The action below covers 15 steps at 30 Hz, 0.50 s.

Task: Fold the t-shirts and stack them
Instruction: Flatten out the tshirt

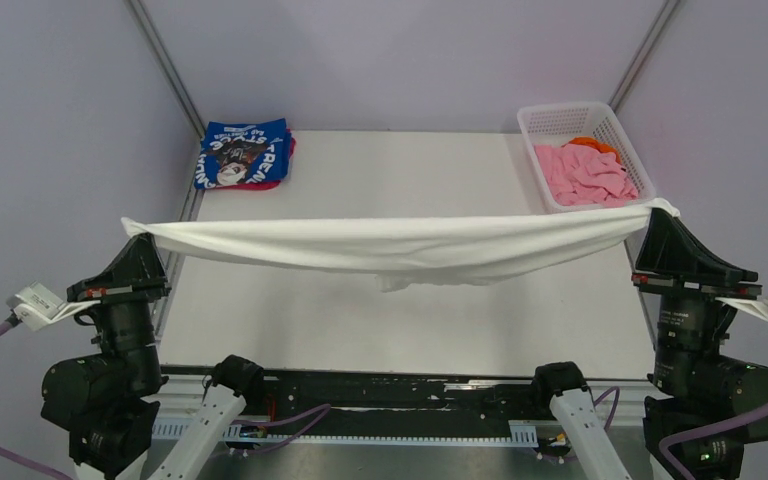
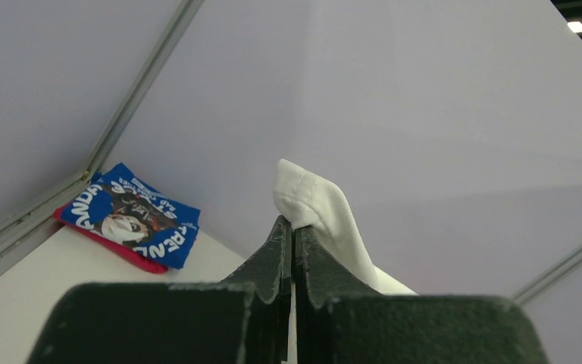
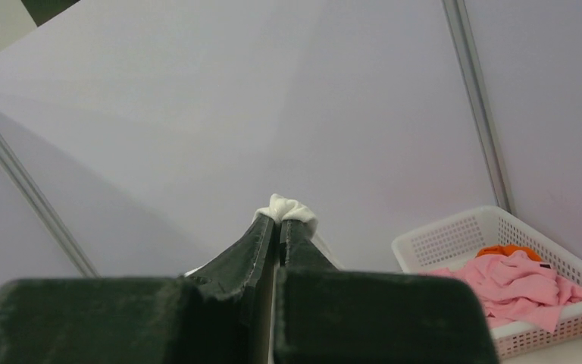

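Top external shows the left gripper (image 1: 140, 233) over the table's (image 1: 390, 180) left edge, jaws pressed together on one end of the white t-shirt (image 1: 400, 245). In the back-left corner, a folded blue t-shirt (image 1: 244, 150) lies on a red t-shirt (image 1: 260, 186). The white t-shirt hangs stretched above mid-table, sagging at its centre, with bare tabletop behind and in front. Back right, the basket (image 1: 560, 113) holds a pink t-shirt (image 1: 585, 177) and an orange t-shirt (image 1: 593, 143). Just before it, the right gripper (image 1: 658, 211) pinches the other end.
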Available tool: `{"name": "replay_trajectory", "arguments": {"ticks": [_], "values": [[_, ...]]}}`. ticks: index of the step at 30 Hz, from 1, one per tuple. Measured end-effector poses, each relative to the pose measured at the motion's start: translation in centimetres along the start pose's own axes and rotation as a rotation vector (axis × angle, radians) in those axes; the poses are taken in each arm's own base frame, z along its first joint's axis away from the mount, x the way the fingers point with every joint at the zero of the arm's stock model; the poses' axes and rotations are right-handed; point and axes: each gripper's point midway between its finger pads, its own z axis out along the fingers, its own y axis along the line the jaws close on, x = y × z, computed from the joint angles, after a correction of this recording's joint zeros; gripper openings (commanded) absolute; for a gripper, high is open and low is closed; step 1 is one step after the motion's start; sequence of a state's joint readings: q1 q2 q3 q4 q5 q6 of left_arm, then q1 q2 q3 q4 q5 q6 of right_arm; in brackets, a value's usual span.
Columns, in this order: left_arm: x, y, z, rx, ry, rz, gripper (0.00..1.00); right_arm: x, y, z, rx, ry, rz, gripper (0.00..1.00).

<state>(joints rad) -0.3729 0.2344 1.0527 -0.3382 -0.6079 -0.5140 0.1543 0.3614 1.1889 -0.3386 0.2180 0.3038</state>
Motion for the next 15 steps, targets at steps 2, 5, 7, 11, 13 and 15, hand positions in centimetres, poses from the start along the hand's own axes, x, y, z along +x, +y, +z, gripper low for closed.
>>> {"name": "replay_trajectory", "arguments": {"ticks": [2,5,7,11,13,15], "values": [[0.2,0.3,-0.3,-0.007,0.012,-0.009,0.0,0.1,-0.6,-0.4,0.032,0.0,0.014,0.0],[1.1,0.8,-0.4,-0.024,0.042,-0.003,0.0,0.6,-1.5,-0.4,0.08,0.014,0.024,0.0],[1.7,1.1,-0.2,-0.044,0.056,0.003,0.0,1.3,-2.3,-0.3,0.12,0.032,0.022,0.0],[5.0,2.4,1.8,-0.148,0.108,0.053,0.0,4.5,-4.3,1.8,0.235,0.101,-0.002,0.0],[8.2,3.4,3.5,-0.219,0.161,0.108,0.0,8.1,-5.9,3.8,0.314,0.183,-0.035,0.0],[13.2,5.0,5.5,-0.315,0.253,0.2,0.0,13.2,-7.9,5.9,0.399,0.295,-0.079,0.0]]}}
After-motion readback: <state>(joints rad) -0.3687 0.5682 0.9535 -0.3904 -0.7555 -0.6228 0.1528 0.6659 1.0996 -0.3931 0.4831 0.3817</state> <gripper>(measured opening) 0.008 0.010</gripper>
